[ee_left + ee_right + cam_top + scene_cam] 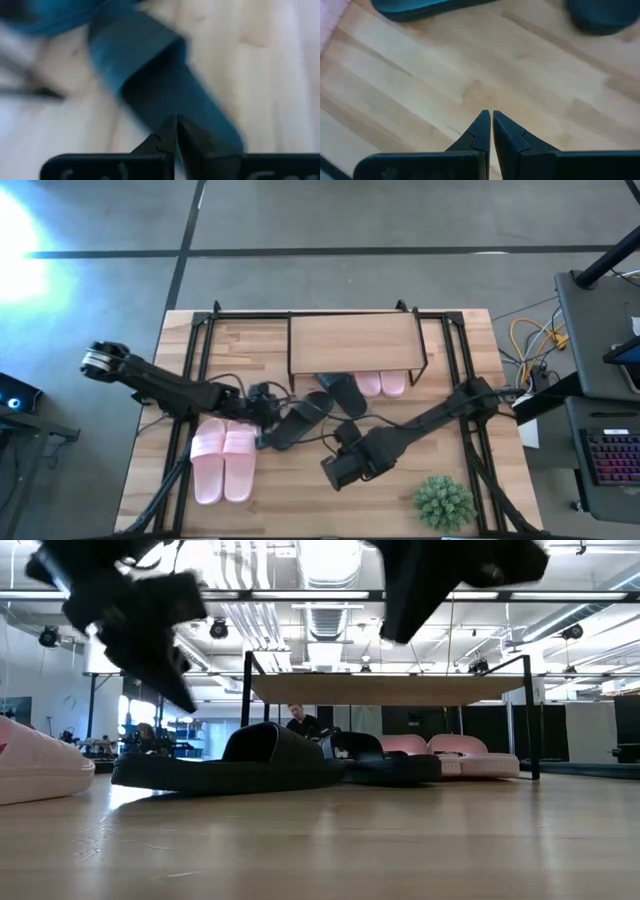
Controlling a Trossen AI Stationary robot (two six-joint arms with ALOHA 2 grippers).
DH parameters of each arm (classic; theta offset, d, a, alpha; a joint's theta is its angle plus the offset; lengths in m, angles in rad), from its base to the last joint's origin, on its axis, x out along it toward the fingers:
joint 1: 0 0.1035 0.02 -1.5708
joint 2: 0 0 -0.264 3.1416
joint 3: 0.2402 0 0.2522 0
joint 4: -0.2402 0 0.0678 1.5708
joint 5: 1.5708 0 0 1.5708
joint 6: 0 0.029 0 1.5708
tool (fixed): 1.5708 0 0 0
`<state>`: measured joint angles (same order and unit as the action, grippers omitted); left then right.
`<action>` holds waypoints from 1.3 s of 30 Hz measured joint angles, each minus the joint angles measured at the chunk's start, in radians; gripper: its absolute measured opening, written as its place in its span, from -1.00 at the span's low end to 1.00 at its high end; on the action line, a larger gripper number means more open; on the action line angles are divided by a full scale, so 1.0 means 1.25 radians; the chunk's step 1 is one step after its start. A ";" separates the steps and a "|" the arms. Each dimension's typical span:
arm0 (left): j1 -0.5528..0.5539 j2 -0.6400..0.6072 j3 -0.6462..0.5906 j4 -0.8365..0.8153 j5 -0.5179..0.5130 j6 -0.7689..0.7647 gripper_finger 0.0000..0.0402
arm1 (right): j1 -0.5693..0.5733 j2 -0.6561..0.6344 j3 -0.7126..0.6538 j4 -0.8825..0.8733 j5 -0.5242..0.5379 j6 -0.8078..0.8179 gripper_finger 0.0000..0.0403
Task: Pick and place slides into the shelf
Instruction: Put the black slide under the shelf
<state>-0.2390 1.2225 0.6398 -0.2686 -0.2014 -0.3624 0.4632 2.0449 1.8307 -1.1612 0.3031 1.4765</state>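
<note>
The shelf (pixel 355 340) (pixel 390 688) stands at the table's far middle. One light pink pair (pixel 380 383) (pixel 450 755) lies under it on the tabletop. A black slide (pixel 345 393) (pixel 385 760) lies at the shelf's near edge. The other black slide (pixel 298 420) (pixel 240 765) (pixel 165 85) lies flat nearer the middle. A second pink pair (pixel 223 460) rests sole-down at the near left. My left gripper (pixel 262 412) (pixel 176 125) is shut and hovers over the heel end of the nearer black slide. My right gripper (pixel 345 438) (pixel 491 120) is shut above bare wood.
A spiky green plant (pixel 443 500) stands near the table's near right corner. Black frame rails (pixel 200 350) run along the table's left and right sides. Bare wood (pixel 470 75) lies in front of my right gripper. A person shows far behind the shelf (pixel 300 720).
</note>
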 joint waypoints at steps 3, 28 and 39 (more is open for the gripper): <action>0.006 -0.046 -0.064 -0.002 -0.050 -0.043 -1.00 | -0.013 0.000 -0.046 0.092 -0.016 -0.006 -0.94; 0.007 0.221 -0.080 0.313 0.107 0.031 -1.00 | -0.047 0.001 -0.103 0.173 0.007 -0.066 -0.94; 0.008 0.379 0.040 0.388 0.115 0.049 -1.00 | -0.058 0.001 -0.112 0.158 0.018 -0.087 -0.94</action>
<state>-0.2285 1.6968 0.6898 0.2169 -0.0579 -0.3012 0.3904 2.0457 1.6901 -0.9633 0.3260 1.3682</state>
